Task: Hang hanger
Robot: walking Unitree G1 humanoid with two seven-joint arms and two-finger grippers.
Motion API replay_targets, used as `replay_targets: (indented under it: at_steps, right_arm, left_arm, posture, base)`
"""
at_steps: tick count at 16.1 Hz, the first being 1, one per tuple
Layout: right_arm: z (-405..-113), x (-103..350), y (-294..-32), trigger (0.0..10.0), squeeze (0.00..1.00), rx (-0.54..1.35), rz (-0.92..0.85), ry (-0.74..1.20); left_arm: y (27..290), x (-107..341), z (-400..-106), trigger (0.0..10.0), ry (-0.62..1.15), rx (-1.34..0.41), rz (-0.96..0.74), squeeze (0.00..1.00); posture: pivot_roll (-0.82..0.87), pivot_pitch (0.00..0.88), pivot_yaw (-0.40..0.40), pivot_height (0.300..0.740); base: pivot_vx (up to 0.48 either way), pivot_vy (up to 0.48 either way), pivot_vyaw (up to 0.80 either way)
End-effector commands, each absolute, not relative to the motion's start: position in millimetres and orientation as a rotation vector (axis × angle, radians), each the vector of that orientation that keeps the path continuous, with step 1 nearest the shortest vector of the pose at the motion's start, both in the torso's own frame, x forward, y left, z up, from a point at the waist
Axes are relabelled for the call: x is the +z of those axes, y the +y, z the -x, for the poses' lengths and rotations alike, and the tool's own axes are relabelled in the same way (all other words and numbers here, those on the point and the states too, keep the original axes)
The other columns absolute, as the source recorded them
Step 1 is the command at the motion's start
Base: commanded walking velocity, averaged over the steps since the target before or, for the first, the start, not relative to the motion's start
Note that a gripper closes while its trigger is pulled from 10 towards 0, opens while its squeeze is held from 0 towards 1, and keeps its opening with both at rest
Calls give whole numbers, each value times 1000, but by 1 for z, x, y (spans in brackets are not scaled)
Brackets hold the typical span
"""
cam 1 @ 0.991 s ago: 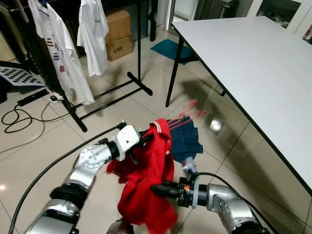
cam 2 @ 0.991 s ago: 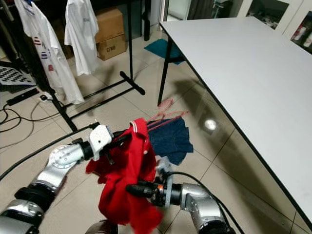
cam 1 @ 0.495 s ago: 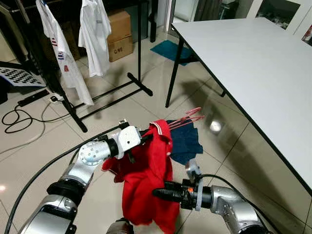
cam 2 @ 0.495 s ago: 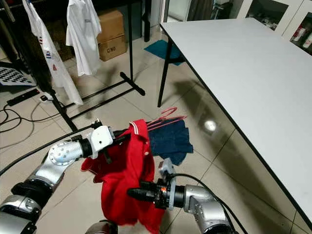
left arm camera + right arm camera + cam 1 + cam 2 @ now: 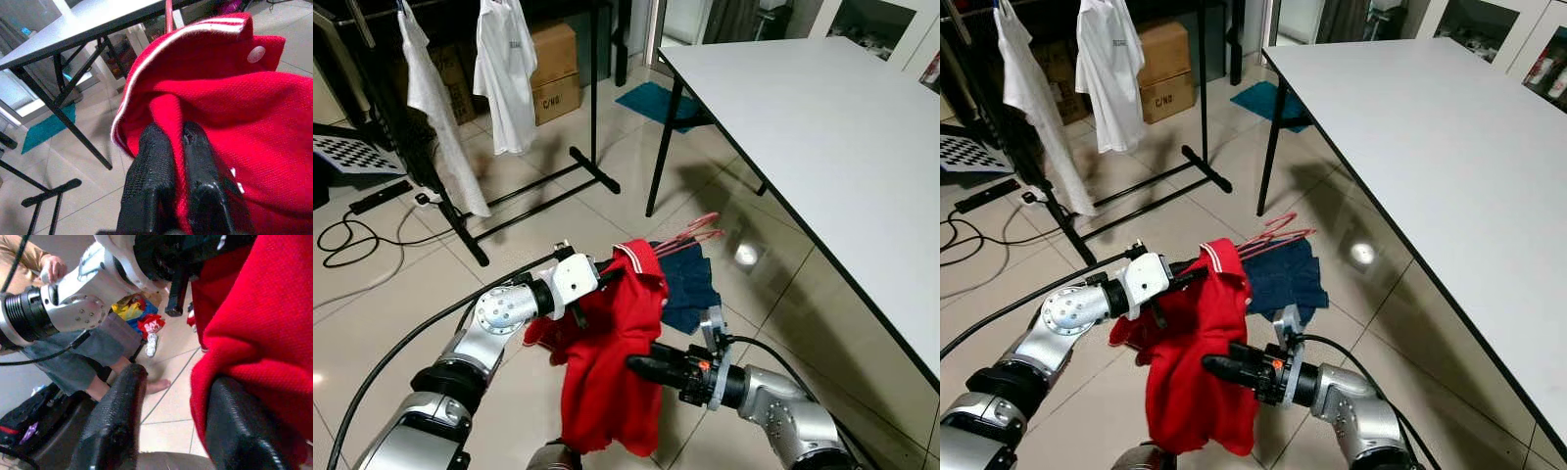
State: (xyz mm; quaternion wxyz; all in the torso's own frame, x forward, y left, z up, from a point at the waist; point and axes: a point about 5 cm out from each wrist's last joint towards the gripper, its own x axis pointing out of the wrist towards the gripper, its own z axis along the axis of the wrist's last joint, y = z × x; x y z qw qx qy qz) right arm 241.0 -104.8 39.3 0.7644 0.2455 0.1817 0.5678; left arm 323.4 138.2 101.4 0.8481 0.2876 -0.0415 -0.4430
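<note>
Hanger point(image 5: 690, 231), a pink one, sticks out of the red shirt's collar above the blue clothes point(image 5: 688, 282), while the left gripper point(image 5: 180, 147) pinches the red shirt point(image 5: 612, 362) and the right gripper point(image 5: 168, 396) is open beside it

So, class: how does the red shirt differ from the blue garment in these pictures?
The red shirt is held up off the floor, pinched at its collar by the left gripper; the blue garment lies loose on the tiles. The red shirt hangs long and draped; the blue garment is flat and crumpled. The right gripper, fingers apart, is at the red shirt, not the blue garment. Both are clothing off the rack.
</note>
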Motion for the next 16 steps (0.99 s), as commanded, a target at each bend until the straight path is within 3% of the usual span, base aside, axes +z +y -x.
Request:
replay_targets:
  at_steps: [1, 2, 3, 5, 7, 12, 16]
  right_arm:
    - [-239, 35, -105, 10000, 286, 1234, -491, 417]
    - [-239, 34, -106, 10000, 286, 1227, -487, 426]
    - [-240, 31, -108, 10000, 0, 1201, -483, 438]
    - [-247, 20, -115, 10000, 0, 1091, -387, 482]
    - [-259, 0, -133, 10000, 0, 838, -181, 564]
    - [-265, -1, -156, 10000, 0, 737, -162, 544]
    - [-269, -14, -189, 10000, 0, 411, 121, 585]
  left_arm:
    - [137, 108, -327, 10000, -118, -924, -605, 0]
    - [137, 108, -327, 10000, -120, -922, -604, 0]
    - [138, 110, -328, 10000, -126, -917, -603, 0]
    - [137, 113, -330, 10000, -144, -910, -605, 0]
    - [136, 120, -332, 10000, -187, -902, -611, 0]
    - [135, 124, -330, 10000, -223, -919, -634, 0]
    - [134, 133, -315, 10000, -317, -1018, -650, 0]
  posture:
    - [165, 95, -25, 740]
    - [165, 94, -25, 740]
    - [164, 93, -25, 740]
    - [164, 93, -25, 740]
    - [160, 90, -25, 740]
    - [159, 88, -28, 740]
    - [164, 88, -34, 740]
  base:
    - [0, 0, 0]
    - [0, 0, 0]
    - [0, 0, 0]
    - [0, 0, 0]
    - [0, 0, 0]
    - [0, 0, 0]
    - [0, 0, 0]
